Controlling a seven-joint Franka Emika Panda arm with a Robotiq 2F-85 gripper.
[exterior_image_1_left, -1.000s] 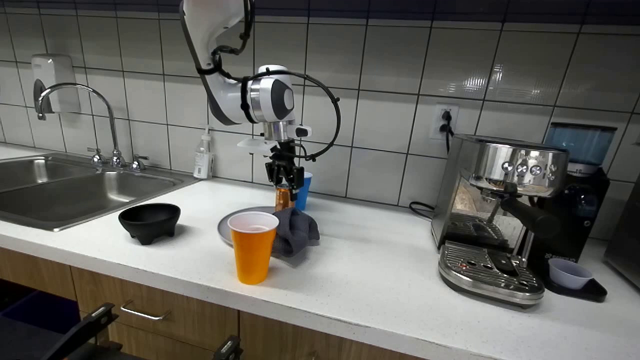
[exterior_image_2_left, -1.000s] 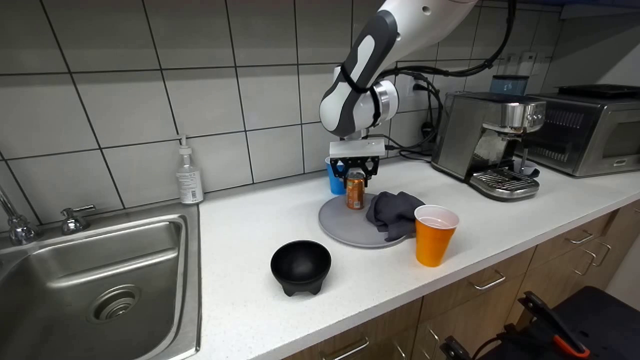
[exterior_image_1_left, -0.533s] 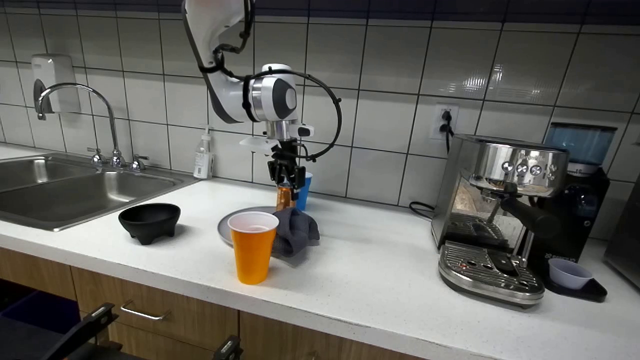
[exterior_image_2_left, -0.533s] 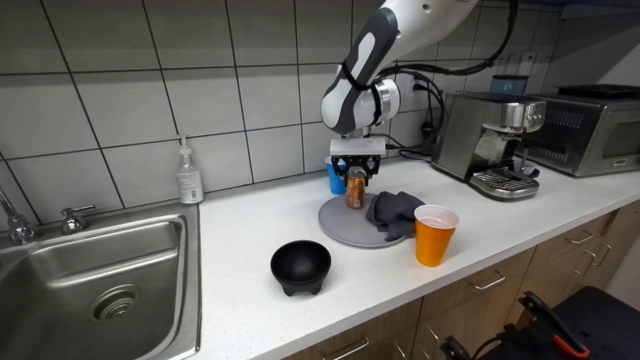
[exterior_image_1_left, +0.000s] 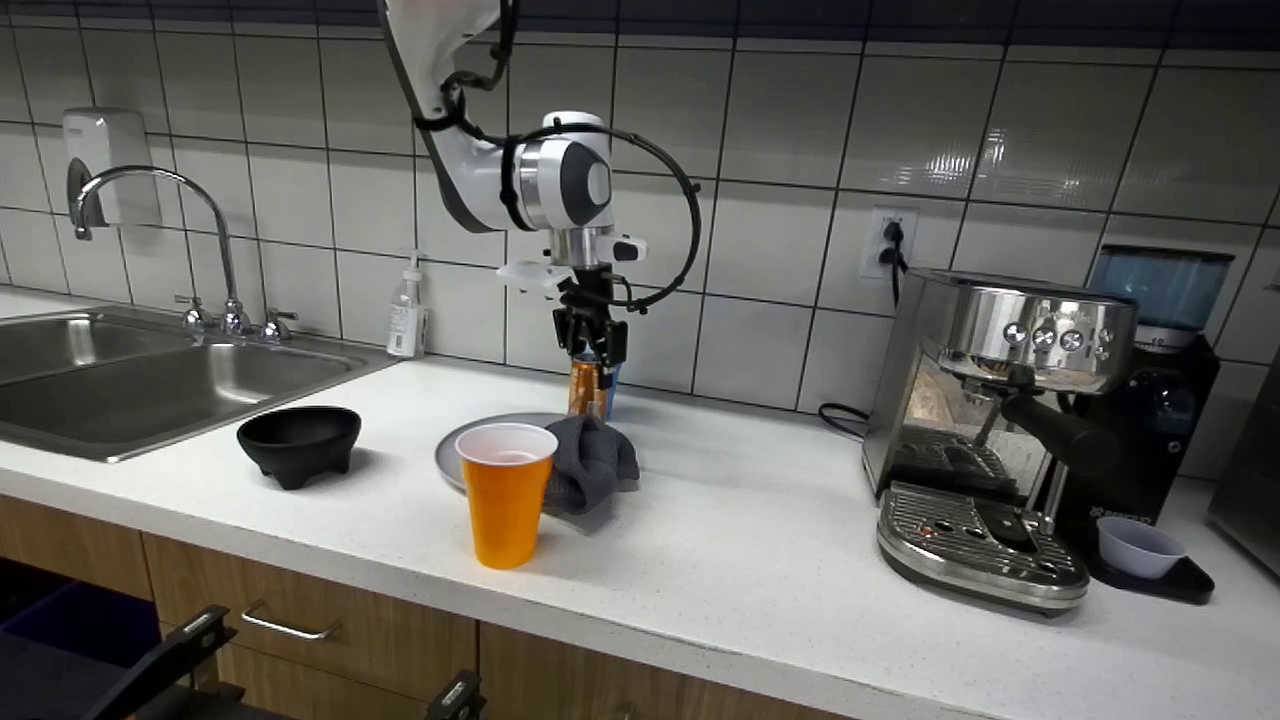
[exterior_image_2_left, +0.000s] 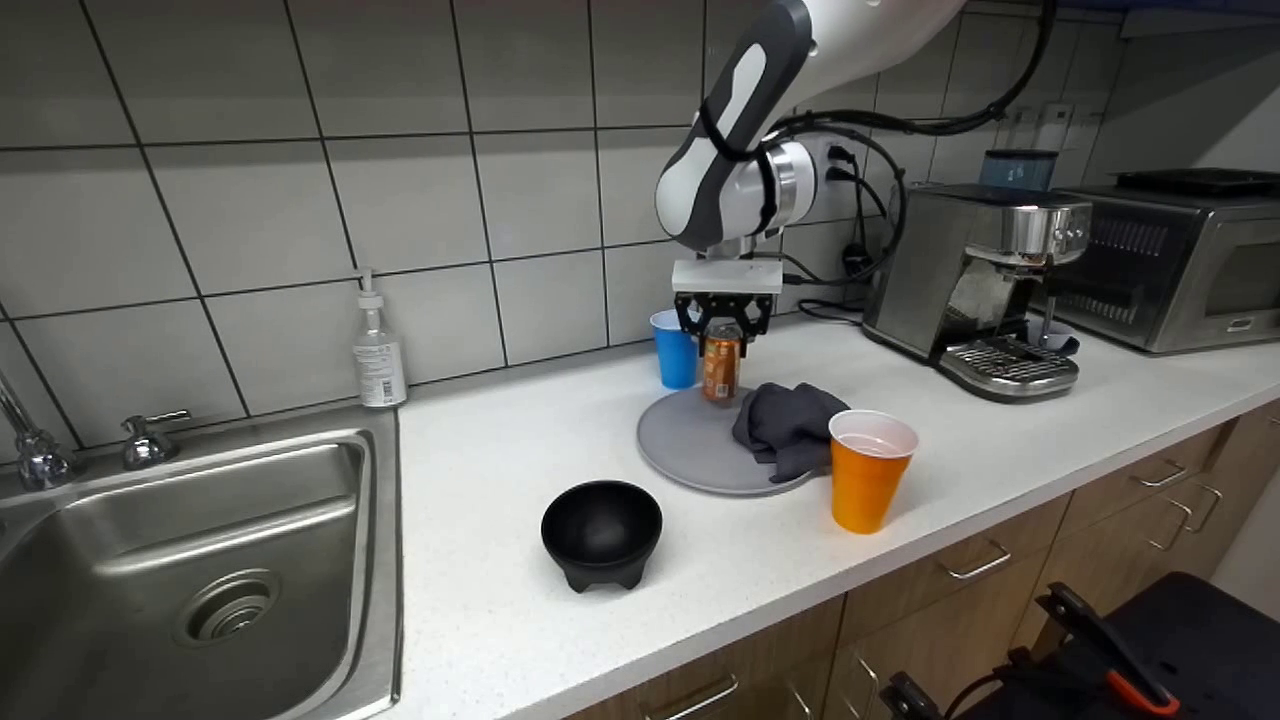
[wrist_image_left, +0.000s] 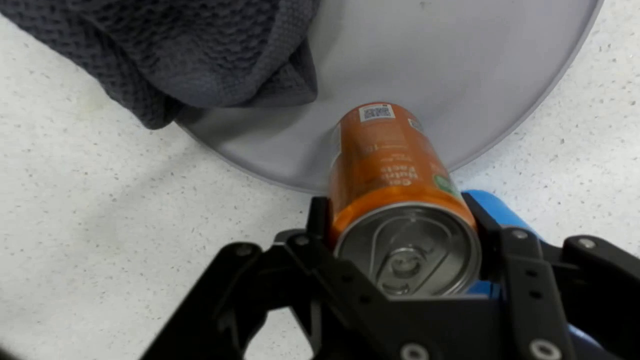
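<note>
Gripping an orange can (exterior_image_2_left: 720, 375) near its top, the tool (exterior_image_2_left: 723, 350) holds its fingers (wrist_image_left: 318, 217) parted just to the can's width, one on either side, with the ring-pull end facing up between them. In the wrist view the can's base shows against a grey plate (wrist_image_left: 465, 75); whether it touches cannot be told. A crumpled dark cloth (exterior_image_2_left: 790, 430) lies partly on that plate, partly past its rim over the white desk (exterior_image_1_left: 760, 560). Near the can stands a blue cup (exterior_image_2_left: 675, 358), its inside mostly hidden. Farther out, beside the cloth, stands an orange cup (exterior_image_1_left: 507, 510), white within, its contents unclear. A black footed bowl (exterior_image_2_left: 602, 535), dark inside, stands between the plate and a steel sink (exterior_image_2_left: 382, 520).
</note>
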